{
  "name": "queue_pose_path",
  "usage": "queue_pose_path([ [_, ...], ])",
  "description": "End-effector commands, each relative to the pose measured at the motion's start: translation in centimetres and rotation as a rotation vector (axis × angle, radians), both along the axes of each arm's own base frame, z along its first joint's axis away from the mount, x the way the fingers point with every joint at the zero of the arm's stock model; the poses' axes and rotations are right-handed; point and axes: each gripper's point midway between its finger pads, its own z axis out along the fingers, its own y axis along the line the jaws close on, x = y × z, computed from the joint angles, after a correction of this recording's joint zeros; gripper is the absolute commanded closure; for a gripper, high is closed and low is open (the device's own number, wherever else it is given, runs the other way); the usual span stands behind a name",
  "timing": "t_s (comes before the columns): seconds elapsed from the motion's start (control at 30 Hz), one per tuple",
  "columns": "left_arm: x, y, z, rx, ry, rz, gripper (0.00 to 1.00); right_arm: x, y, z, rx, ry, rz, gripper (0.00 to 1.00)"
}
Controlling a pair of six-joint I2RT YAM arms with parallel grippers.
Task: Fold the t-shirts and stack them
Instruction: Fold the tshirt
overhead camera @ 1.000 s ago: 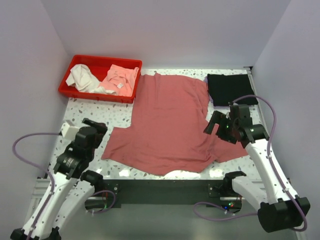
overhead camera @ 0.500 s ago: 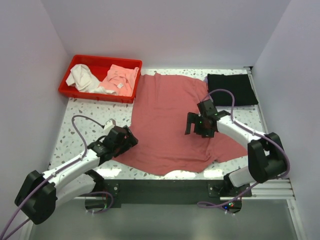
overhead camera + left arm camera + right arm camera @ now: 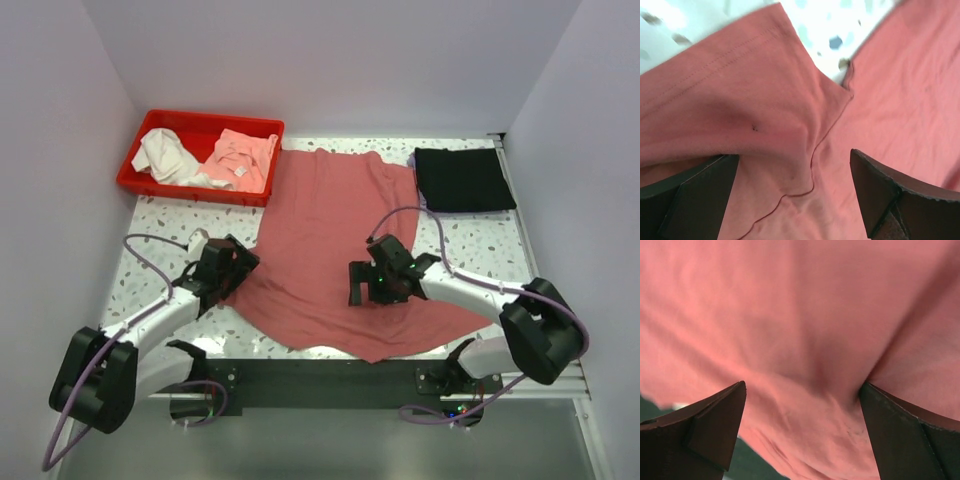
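The dusty rose-red t-shirt (image 3: 320,225) lies spread on the middle of the table, its near hem reaching the front edge. The black t-shirt (image 3: 462,180) lies folded at the back right. My left gripper (image 3: 238,270) is open, low over the shirt's left sleeve; in the left wrist view the sleeve seam (image 3: 812,160) lies between the spread fingers (image 3: 695,200). My right gripper (image 3: 360,285) is open over the shirt's right middle; in the right wrist view red cloth (image 3: 800,340) fills the gap between the fingers (image 3: 710,430).
A red bin (image 3: 150,178) holding white and pink cloths stands at the back left. Speckled tabletop (image 3: 160,235) shows left of the shirt and in the left wrist view (image 3: 840,20). The dark front rail (image 3: 300,375) runs along the near edge.
Both arms have swung inward and down onto the red shirt. The shirt has shifted: its left sleeve has drawn in and its near hem has moved toward the front edge.
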Motion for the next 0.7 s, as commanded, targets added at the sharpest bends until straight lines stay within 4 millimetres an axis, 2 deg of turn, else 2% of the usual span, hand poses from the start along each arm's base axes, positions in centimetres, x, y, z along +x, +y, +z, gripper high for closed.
queue_pose_path([
  [0.0, -3.2, 5.1, -4.0, 0.202, 0.219, 0.078, 0.00, -6.8, 2.6, -2.0, 0.037, 0.198, 0.099, 0.01],
  [0.03, -2.8, 6.1, -3.7, 0.219, 0.225, 0.101, 0.00, -7.7, 3.7, -1.9, 0.055, 0.209, 0.137, 0.01],
  [0.07, -2.4, 6.5, -3.4, 0.228, 0.220, 0.115, 0.00, -9.0, 6.1, -1.3, 0.091, 0.201, 0.223, 0.01],
  [0.13, -1.1, 8.3, -2.7, 0.258, 0.209, 0.164, 0.00, -10.6, 8.3, -1.8, 0.089, 0.215, 0.308, 0.01],
  [0.17, -0.2, 8.7, -2.0, 0.259, 0.200, 0.178, 0.00, -12.0, 10.9, -0.9, 0.128, 0.216, 0.394, 0.01],
  [0.23, 0.7, 10.3, -1.3, 0.268, 0.190, 0.213, 0.00, -13.9, 13.4, -1.3, 0.136, 0.229, 0.516, 0.01],
  [0.27, 1.1, 10.8, -0.9, 0.269, 0.178, 0.227, 0.00, -15.8, 14.3, -1.0, 0.115, 0.230, 0.604, 0.01],
  [0.3, 2.0, 11.1, 0.0, 0.266, 0.153, 0.239, 0.00, -15.5, 16.8, 0.8, 0.133, 0.151, 0.686, 0.01],
  [0.33, 2.4, 11.6, 0.5, 0.261, 0.143, 0.238, 0.00, -16.3, 17.3, 0.7, 0.103, 0.139, 0.738, 0.01],
  [0.43, 3.8, 11.7, 2.8, 0.262, 0.091, 0.223, 0.00, -15.5, 18.9, 3.7, 0.130, 0.053, 0.789, 0.01],
  [0.5, 4.1, 11.4, 4.2, 0.247, 0.043, 0.218, 0.00, -13.8, 19.1, 5.7, 0.104, -0.037, 0.791, 0.01],
  [0.53, 4.0, 11.0, 4.4, 0.223, 0.027, 0.203, 0.00, -12.3, 19.1, 7.0, 0.098, -0.093, 0.759, 0.01],
  [0.6, 3.2, 9.9, 4.8, 0.175, -0.006, 0.171, 0.00, -10.7, 19.1, 8.6, 0.115, -0.131, 0.726, 0.01],
  [0.67, 2.4, 8.9, 5.0, 0.136, -0.043, 0.132, 0.00, -7.3, 18.3, 10.1, 0.127, -0.178, 0.645, 0.01],
])
